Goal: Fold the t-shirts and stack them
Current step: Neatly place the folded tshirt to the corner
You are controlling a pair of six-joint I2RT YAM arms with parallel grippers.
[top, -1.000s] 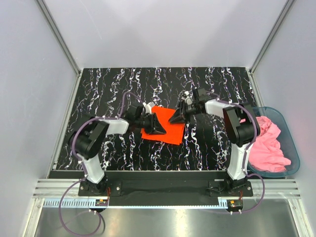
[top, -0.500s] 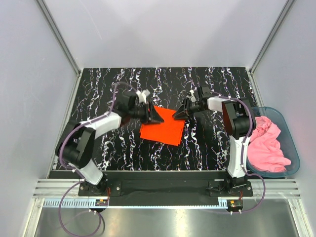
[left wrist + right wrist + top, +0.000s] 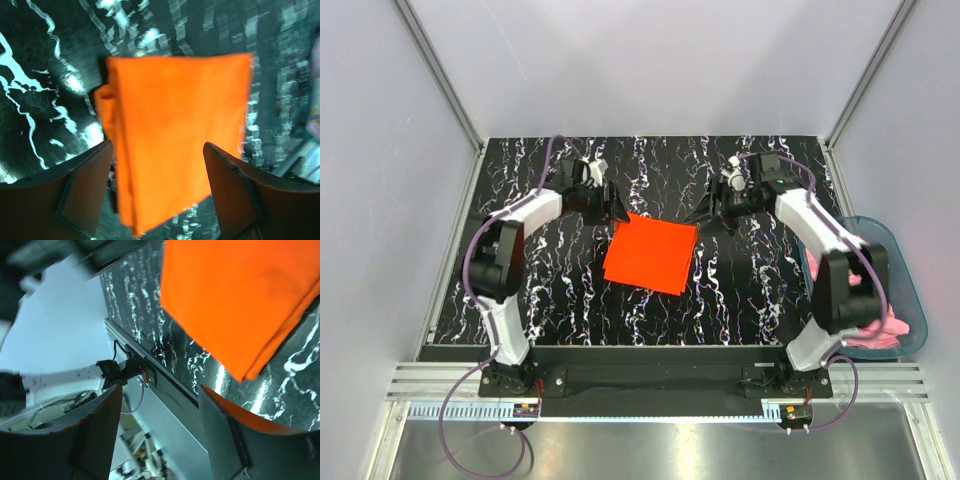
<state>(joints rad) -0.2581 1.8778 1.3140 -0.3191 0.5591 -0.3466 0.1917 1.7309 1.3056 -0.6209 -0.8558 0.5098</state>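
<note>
Both arms stretch out, the left pincer just beyond the far left corner of the orange-red t-shirt, the right pincer beyond its far right corner, fingers spread, empty.

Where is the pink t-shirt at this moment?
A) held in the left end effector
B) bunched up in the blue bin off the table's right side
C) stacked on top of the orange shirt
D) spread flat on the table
B: the pink t-shirt lies crumpled inside the blue bin, while the orange t-shirt lies folded by itself on the table.
</note>
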